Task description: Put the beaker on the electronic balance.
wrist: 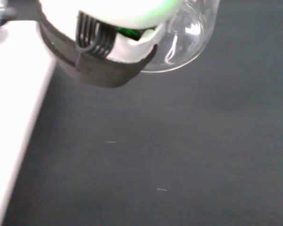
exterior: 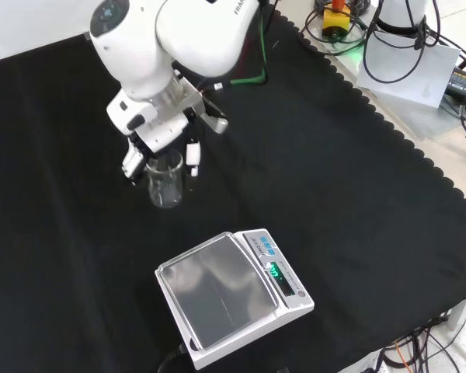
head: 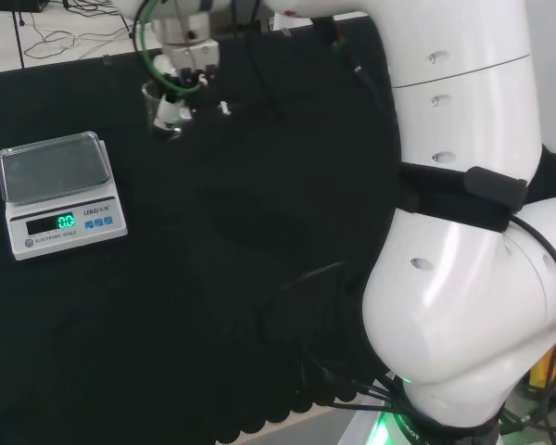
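Gripping the beaker (exterior: pixel 165 180) | our hand (exterior: pixel 157 140) curls round its rim from above, keeping it upright | the scale (exterior: pixel 231 297) waits nearer in the front view, well apart, pan bare.

Glossy white arm (head: pixel 463 278) of thick rounded links, small recessed screw holes dotting the shells. Black strap (head: pixel 463 197) wrapped round one link in the head view. Green cable (head: pixel 148 51) looping down toward the wrist. Green glow at the base. Round grey cap (exterior: pixel 109 14) on an upper link in the front view. Black and white hand (exterior: pixel 159 132); black ribbed part and dark curved band close in the wrist view.
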Robot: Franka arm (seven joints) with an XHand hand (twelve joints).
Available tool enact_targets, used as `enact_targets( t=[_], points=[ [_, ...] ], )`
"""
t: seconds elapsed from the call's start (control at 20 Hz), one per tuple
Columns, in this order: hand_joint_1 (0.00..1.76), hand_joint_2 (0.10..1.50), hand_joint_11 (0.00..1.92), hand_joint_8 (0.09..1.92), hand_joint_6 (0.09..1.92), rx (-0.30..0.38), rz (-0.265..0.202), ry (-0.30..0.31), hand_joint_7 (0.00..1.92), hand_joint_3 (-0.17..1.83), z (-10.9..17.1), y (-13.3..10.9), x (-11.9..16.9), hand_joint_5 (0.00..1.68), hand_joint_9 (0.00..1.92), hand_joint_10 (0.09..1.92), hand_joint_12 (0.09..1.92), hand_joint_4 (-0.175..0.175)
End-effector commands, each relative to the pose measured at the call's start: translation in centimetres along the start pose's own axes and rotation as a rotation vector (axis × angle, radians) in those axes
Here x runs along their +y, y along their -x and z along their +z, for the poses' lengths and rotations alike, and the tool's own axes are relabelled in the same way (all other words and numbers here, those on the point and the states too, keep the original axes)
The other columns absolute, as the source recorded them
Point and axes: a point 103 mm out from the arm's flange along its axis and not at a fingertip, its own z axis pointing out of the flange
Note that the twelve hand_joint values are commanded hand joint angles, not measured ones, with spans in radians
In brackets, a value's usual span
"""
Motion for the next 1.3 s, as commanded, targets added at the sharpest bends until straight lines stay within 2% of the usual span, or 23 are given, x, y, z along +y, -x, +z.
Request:
enact_targets(
  t=[0.05, 0.15, 0.2, 0.3, 0.65, 1.1, 1.15, 1.2, 1.25, 1.3],
  points=[
    [1.18, 1.15, 1.17, 1.45, 1.41, -0.017, -0.173, -0.017, 0.74, 0.21, 0.2, -10.2, 0.4, 0.73, 0.99, 1.26, 0.97, -0.117],
    [1.17, 1.06, 1.17, 1.47, 1.39, -0.017, -0.194, -0.019, 0.75, 0.38, 0.1, -11.6, 0.5, 0.76, 0.99, 1.26, 0.97, -0.023],
    [1.16, 1.02, 1.17, 1.48, 1.39, -0.018, -0.204, -0.021, 0.76, 0.44, 0.1, -12.3, 0.5, 0.78, 1.0, 1.26, 0.97, 0.003],
    [1.16, 1.0, 1.17, 1.49, 1.39, -0.014, -0.221, -0.029, 0.76, 0.5, 0.2, -13.2, 0.5, 0.79, 1.0, 1.26, 0.97, 0.025],
    [1.16, 0.98, 1.17, 1.49, 1.39, -0.025, -0.256, -0.054, 0.77, 0.52, 1.5, -15.6, 0.7, 0.79, 1.0, 1.26, 0.97, 0.031],
    [1.16, 0.97, 1.18, 1.49, 1.4, -0.026, -0.265, -0.091, 0.78, 0.54, 2.8, -16.3, 1.4, 0.78, 1.0, 1.26, 0.98, 0.03],
    [1.14, 0.97, 1.18, 1.5, 1.39, -0.03, -0.266, -0.097, 0.75, 0.54, 3.1, -16.4, 1.4, 0.79, 1.0, 1.25, 0.98, -0.044],
    [1.12, 0.96, 1.19, 1.5, 1.39, -0.032, -0.267, -0.104, 0.72, 0.54, 3.3, -16.5, 1.5, 0.79, 1.0, 1.25, 0.98, -0.103],
    [1.11, 0.96, 1.19, 1.5, 1.39, -0.031, -0.267, -0.112, 0.71, 0.54, 3.5, -16.5, 1.5, 0.79, 1.0, 1.25, 0.98, -0.139],
    [1.11, 0.96, 1.19, 1.5, 1.38, -0.027, -0.266, -0.122, 0.69, 0.54, 3.6, -16.5, 1.5, 0.79, 1.0, 1.24, 0.99, -0.158]
  ],
)
